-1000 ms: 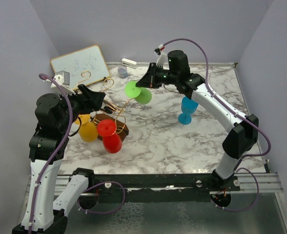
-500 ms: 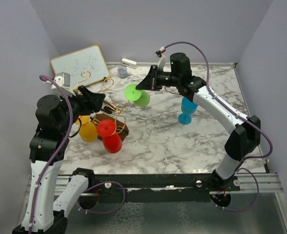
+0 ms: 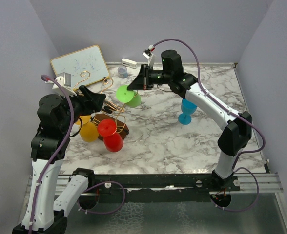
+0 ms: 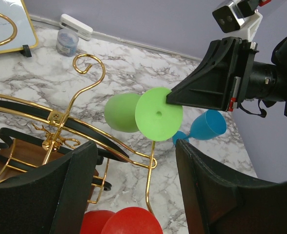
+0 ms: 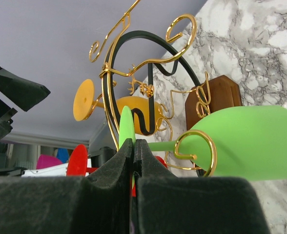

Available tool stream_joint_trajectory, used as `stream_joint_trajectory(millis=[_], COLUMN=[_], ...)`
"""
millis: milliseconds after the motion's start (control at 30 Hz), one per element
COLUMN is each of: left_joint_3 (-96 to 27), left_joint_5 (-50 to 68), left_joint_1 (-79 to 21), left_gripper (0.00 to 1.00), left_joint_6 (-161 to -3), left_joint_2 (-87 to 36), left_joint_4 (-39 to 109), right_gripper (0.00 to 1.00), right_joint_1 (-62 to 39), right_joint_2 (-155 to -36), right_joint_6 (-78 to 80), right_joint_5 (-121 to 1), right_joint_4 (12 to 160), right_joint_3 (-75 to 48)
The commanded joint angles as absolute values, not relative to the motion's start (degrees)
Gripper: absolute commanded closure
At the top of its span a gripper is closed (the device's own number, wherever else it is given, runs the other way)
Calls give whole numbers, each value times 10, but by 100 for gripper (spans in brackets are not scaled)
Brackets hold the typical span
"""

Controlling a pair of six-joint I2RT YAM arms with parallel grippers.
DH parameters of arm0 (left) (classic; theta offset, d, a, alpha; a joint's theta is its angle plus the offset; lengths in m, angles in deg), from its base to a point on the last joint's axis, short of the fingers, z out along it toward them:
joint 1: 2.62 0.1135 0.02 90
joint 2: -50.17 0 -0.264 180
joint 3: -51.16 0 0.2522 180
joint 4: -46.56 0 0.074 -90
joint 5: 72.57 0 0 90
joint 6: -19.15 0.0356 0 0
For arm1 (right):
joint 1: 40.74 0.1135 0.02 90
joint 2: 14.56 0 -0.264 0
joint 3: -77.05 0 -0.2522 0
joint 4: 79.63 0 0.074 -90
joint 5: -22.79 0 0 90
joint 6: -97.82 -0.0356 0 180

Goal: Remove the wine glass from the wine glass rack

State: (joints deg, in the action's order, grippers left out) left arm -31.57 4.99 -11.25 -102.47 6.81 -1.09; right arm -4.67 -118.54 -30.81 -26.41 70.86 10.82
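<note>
The green wine glass (image 3: 127,94) hangs upside down in the air to the right of the gold wire rack (image 3: 112,109), which stands on a dark brown base (image 3: 122,128). My right gripper (image 3: 137,87) is shut on the rim of the glass's round foot (image 5: 126,127). In the right wrist view the green stem runs past a curled gold hook (image 5: 198,152) to the bowl (image 5: 253,141). My left gripper (image 3: 102,101) is open and empty beside the rack. Its fingers (image 4: 77,187) stand either side of a gold arm (image 4: 151,175). The green glass (image 4: 158,114) shows beyond them.
A red glass (image 3: 110,135) and a yellow glass (image 3: 88,130) hang on the rack. A blue glass (image 3: 186,111) stands upright on the marble table under my right arm. A whiteboard (image 3: 80,63), a small grey cup (image 3: 122,72) and a white eraser (image 3: 129,62) are at the back left.
</note>
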Motion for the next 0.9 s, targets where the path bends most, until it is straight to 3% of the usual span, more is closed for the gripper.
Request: stream_joint_trajectory(millis=[0,533,700,867], left_joint_3=[-326,-327,-329,-335], left_joint_5=[37,24,8,-52], left_joint_1=[-110,-110,-110,-110], left_gripper=[33,33,33,33], left_joint_6=[-1030,-1042,-1056,-1082], left_joint_2=[70,69,65,44], left_joint_4=[3,7,16,62], right_gripper=[99,99,99,99], right_joint_1=[-44,-44,-43,-37], right_joint_2=[-1214,-1215,-1091,-887], right_joint_6=[-294,-239,-186,-52], right_joint_5=[-268,-412,-477,-467], right_joint_4=[704,817,950,1059], right_joint_3=[153,179,49,-127])
